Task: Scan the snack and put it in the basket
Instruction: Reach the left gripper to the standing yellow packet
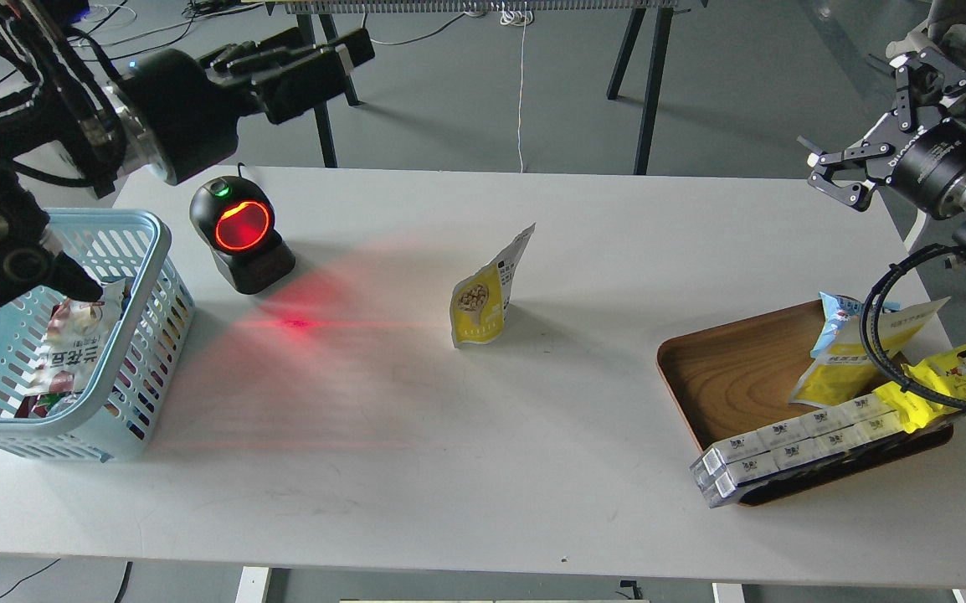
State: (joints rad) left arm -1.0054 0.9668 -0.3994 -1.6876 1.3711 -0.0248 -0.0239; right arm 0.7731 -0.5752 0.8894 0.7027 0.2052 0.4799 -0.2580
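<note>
The snack, a small yellow pouch with a white top and a round nut picture, stands upright at the middle of the white table. The light blue basket stands at the table's left edge and holds some packets. My left gripper is raised beyond the table's back edge, above and behind the scanner, far from the snack. It is seen side-on, so its fingers cannot be told apart. My right gripper is open and empty, held high past the table's back right corner.
A black scanner with a glowing red window stands back left and casts red light on the table. A brown wooden tray at the right holds a yellow-and-white pouch, a bright yellow cartoon wrapper and white boxes. Black stand legs rise behind the table.
</note>
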